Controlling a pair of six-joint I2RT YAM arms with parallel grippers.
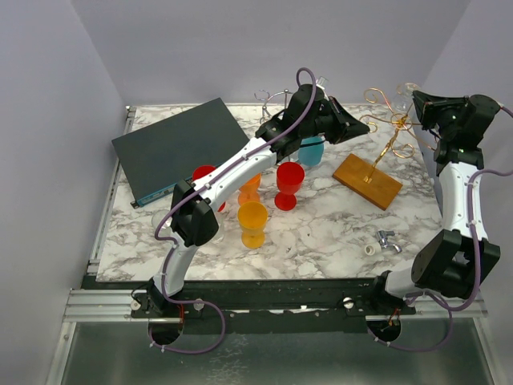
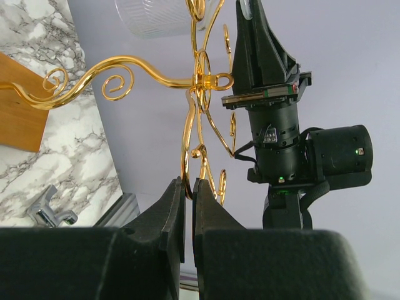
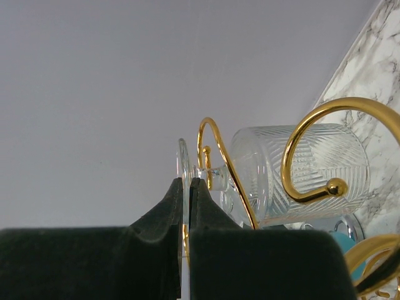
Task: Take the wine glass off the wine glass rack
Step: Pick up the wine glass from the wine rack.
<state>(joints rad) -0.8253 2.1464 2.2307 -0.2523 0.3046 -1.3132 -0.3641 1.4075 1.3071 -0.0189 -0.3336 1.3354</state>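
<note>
- No word, brand, number or sign can be read in any view.
- The right gripper point(image 2: 250, 9) has a thin label strip point(image 2: 259, 95) across its body. Its marks are too fine to read.

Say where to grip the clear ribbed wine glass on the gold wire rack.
Grip the clear ribbed wine glass by its thin flat foot, from the side: it hangs upside down, stem caught in the gold wire rack, so the foot sits on top.
</note>
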